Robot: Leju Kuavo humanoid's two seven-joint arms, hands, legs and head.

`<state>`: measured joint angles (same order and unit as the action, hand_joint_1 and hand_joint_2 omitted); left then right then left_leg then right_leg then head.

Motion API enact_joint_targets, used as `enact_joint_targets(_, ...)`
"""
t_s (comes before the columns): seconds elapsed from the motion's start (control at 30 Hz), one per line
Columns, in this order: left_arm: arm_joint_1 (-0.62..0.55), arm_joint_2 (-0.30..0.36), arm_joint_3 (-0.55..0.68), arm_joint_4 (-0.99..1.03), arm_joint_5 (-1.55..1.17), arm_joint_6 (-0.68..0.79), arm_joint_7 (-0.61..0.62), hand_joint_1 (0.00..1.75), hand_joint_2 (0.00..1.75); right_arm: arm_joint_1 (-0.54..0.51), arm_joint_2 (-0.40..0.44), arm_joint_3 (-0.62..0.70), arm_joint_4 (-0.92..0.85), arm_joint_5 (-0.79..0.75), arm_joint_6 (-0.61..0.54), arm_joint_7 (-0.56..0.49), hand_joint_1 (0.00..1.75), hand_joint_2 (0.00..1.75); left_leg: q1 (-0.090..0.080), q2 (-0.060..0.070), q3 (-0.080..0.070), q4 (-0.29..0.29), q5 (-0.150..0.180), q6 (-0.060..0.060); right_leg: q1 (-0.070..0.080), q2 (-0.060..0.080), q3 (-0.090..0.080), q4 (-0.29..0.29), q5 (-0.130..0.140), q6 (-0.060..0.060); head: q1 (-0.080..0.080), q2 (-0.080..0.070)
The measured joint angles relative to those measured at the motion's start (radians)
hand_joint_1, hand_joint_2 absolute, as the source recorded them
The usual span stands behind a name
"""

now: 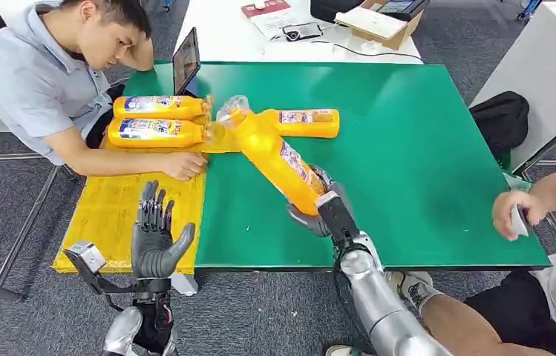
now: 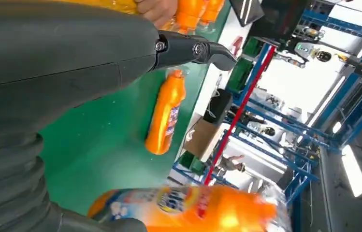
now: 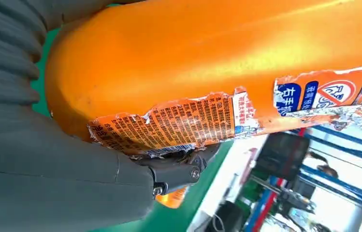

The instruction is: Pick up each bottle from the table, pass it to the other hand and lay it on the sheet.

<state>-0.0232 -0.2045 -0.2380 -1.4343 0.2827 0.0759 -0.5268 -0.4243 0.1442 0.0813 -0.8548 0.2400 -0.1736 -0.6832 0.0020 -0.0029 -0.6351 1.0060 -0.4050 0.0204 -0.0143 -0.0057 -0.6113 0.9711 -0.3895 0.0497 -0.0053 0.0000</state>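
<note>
A: Where are we?
B: We're in a lab or workshop hall: blue steel racking [image 2: 314, 140], grey carpet floor [image 1: 260, 311], white work tables [image 1: 223, 33], a laptop [image 1: 185, 61].

The bottles [image 1: 275, 159] are orange with blue-and-white labels; the held one's back label [image 3: 174, 123] is orange with dark print, torn. The counter [image 1: 408, 163] is green, the sheet [image 1: 115, 211] yellow with faint print. The hands [image 1: 154, 237] are dark grey, the arms [image 1: 382, 308] silver.
</note>
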Motion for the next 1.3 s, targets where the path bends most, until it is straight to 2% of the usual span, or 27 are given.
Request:
enact_joint_targets(0.33, -0.004, -0.008, -0.024, 0.026, -0.047, 0.016, -0.020, 0.00, 1.75, 0.060, 0.039, 0.041, -0.114, -0.067, 0.004, -0.001, 1.75, 1.75, 0.000, 0.000, 0.000, 0.000, 0.000, 0.000, 0.000, 0.000, 0.000, 0.000, 0.000, 0.000, 0.000, 0.000)
enact_joint_targets(0.53, -0.013, -0.009, -0.049, 0.026, -0.074, 0.011, -0.038, 0.00, 1.75, 0.068, 0.034, 0.183, -0.083, 0.047, 0.040, -0.002, 1.75, 1.75, 0.000, -0.001, 0.000, 0.000, 0.000, 0.000, 0.000, 0.000, -0.001, 0.000, 0.000, 0.000, 0.000, 0.000)
enact_joint_targets(0.67, -0.026, -0.009, -0.065, 0.037, -0.070, -0.011, -0.025, 0.00, 1.75, 0.068, 0.021, 0.284, -0.081, 0.112, -0.031, -0.012, 1.75, 1.75, 0.000, 0.000, -0.001, 0.000, 0.000, 0.000, 0.000, 0.000, -0.001, 0.000, 0.000, 0.000, 0.000, 0.000)
enact_joint_targets(0.9, -0.053, -0.010, -0.106, 0.056, -0.043, -0.059, -0.019, 0.00, 1.75, 0.039, 0.005, 0.468, -0.044, 0.092, -0.024, -0.011, 1.75, 1.75, 0.000, 0.000, -0.001, 0.000, 0.000, 0.000, 0.000, 0.000, -0.001, 0.000, 0.000, 0.000, 0.000, 0.000)
enact_joint_targets(1.0, -0.058, -0.010, -0.116, 0.055, 0.041, -0.143, 0.022, 0.00, 1.75, 0.002, -0.008, 0.548, -0.017, 0.067, -0.032, -0.011, 1.75, 1.75, 0.000, 0.001, -0.001, 0.000, 0.000, 0.000, 0.000, 0.000, -0.002, 0.000, 0.000, 0.000, 0.000, 0.000)
enact_joint_targets(1.3, -0.051, 0.000, -0.122, 0.055, 0.062, -0.168, 0.035, 0.00, 1.75, -0.040, -0.031, 0.618, 0.010, 0.051, -0.037, -0.010, 1.75, 1.75, 0.000, 0.001, -0.001, 0.000, 0.000, 0.000, 0.000, 0.000, -0.002, 0.000, 0.000, 0.000, 0.000, 0.000)
